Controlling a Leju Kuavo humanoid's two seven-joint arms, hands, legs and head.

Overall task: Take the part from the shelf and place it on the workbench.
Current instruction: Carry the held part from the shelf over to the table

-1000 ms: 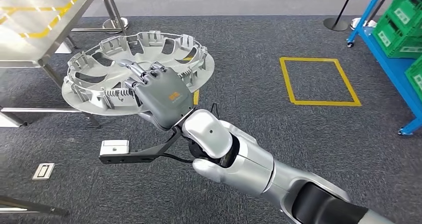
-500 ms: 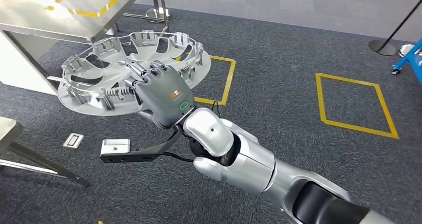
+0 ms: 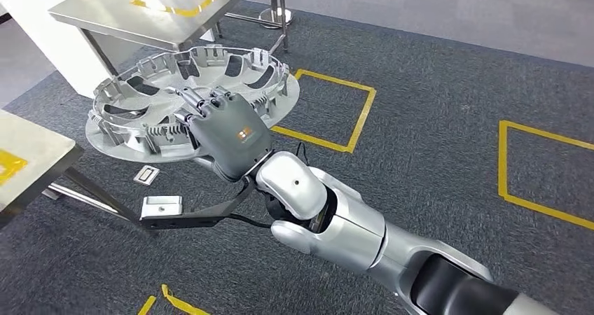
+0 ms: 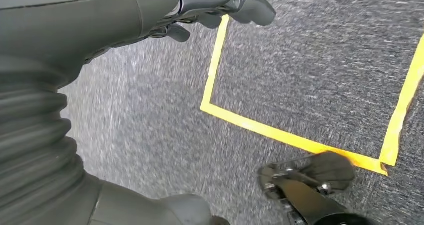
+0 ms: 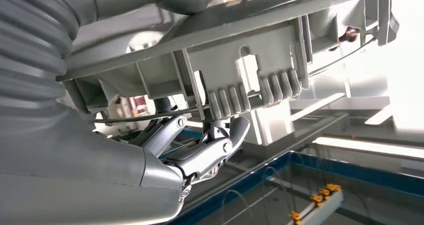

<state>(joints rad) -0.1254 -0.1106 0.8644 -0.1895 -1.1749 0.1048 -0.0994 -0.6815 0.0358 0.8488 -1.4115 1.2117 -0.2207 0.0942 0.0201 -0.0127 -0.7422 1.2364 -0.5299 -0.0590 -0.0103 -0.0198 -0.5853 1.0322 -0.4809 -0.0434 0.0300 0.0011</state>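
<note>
The wheel cover point(image 3: 189, 98) looks like matt silver-grey plastic, ribbed on its back. The right hand point(image 3: 228, 136) has a matt dark grey shell. The floor point(image 3: 434, 84) is rough grey carpet; the surface point(image 3: 154, 10) is brushed metal.

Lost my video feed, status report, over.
Right robot hand grips wheel cover, carried level. Left robot hand holds nothing, hanging over floor. Workbench ahead, nothing between.

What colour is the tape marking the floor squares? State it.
Yellow floor tape on dark grey carpet, clearest in the head view.
</note>
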